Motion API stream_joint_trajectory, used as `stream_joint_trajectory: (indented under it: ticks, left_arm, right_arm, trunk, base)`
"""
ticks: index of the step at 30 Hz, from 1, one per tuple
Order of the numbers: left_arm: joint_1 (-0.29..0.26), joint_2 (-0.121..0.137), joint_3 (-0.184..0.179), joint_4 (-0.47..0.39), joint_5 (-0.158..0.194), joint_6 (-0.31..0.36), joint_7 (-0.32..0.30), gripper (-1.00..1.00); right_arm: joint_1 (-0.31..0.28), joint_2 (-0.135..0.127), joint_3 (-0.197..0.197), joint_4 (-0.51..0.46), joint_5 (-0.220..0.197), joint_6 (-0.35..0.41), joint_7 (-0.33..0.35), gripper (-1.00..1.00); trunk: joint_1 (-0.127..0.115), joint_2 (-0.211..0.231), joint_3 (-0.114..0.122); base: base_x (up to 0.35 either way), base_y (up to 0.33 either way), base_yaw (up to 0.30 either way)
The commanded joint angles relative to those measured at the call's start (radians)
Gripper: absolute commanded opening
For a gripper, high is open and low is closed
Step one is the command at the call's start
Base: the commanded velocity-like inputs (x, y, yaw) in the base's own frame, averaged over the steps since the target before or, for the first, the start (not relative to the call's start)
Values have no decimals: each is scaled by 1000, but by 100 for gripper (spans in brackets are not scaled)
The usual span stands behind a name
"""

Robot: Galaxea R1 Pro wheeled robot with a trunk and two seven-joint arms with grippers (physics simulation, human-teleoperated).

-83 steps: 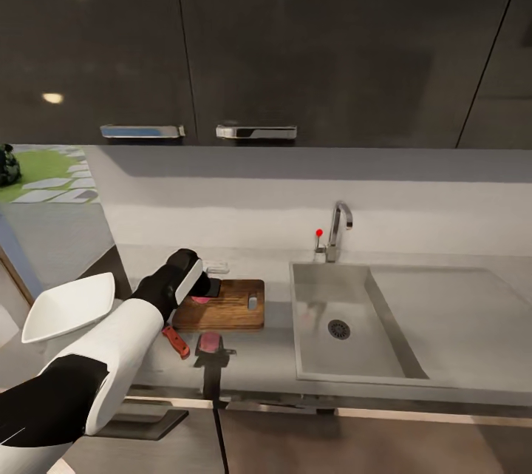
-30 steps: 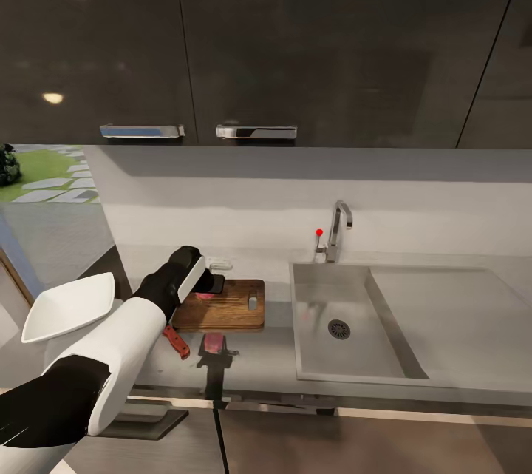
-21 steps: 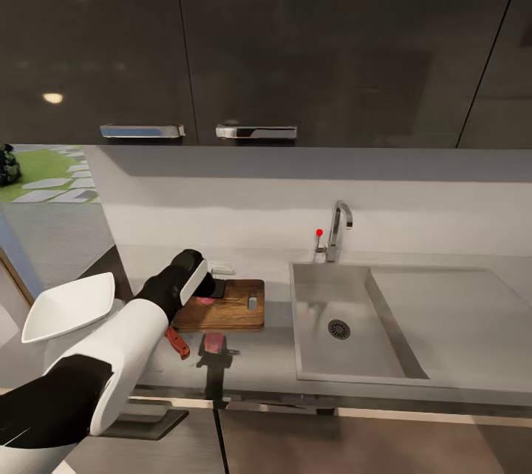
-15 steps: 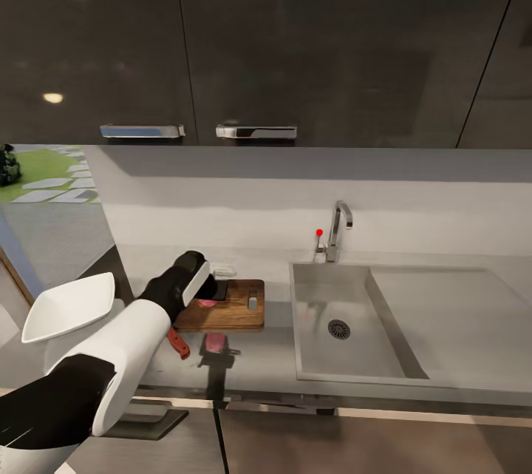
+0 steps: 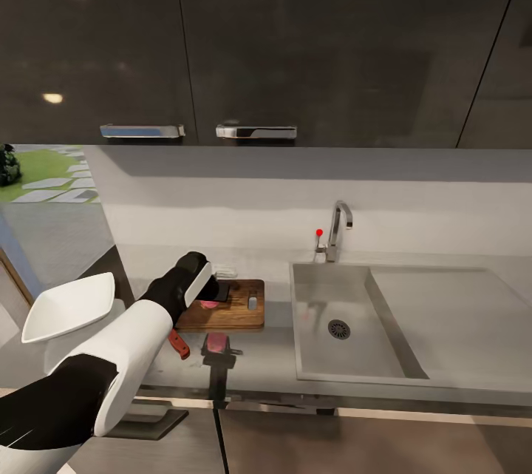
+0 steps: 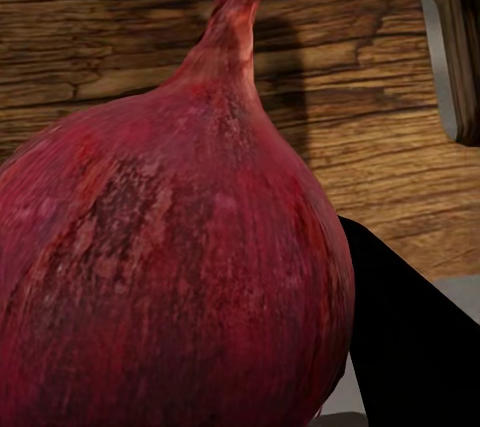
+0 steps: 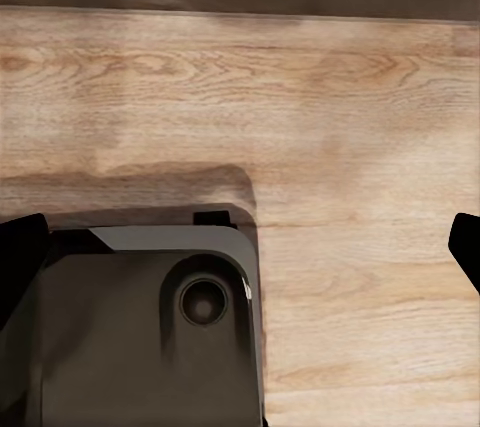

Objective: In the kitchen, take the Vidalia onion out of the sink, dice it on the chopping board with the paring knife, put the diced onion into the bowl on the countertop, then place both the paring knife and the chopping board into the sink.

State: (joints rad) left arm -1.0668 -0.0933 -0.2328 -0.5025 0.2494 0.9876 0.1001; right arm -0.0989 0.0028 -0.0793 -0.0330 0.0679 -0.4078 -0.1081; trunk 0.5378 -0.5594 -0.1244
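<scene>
**A:** Status, left to right?

**B:** White square bowl (image 5: 66, 307) at far left of counter (image 5: 266, 356). Left end effector (image 5: 210, 289) closed on Vidalia onion (image 6: 170, 267), rendered red-skinned, with one black finger (image 6: 410, 337) against its flank. Held over left part of chopping board (image 5: 233, 311); contact with the wood not determinable. Paring knife (image 5: 177, 343) flat on counter just in front of board, partly behind the arm. Sink (image 5: 355, 326) well to the right. Right end effector (image 7: 240, 247) spread wide, gripping nothing.

**A:** Procedure for set-down?

**B:** Lower gently until seated on the wood, well clear of slot handle hole (image 5: 252, 302). Open slowly; expect rolling on the round flank, so pause before withdrawing. Retract straight up, then back, avoiding the knife handle.
</scene>
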Motion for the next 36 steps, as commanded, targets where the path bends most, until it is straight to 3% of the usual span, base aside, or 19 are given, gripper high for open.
stream_joint_trajectory:
  ticks: [1,36]
  left_arm:
    - [-1,1,-5,-1,10,3,9,-100]
    - [-1,3,-5,-11,8,3,10,-100]
  right_arm:
    - [-1,0,-8,1,7,-3,-2,100]
    - [-1,1,-8,1,7,-2,-2,100]
  trunk:
    - [0,-2,-2]
    - [0,-2,-5]
  base:
    - [0,0,0]
    - [23,0,0]
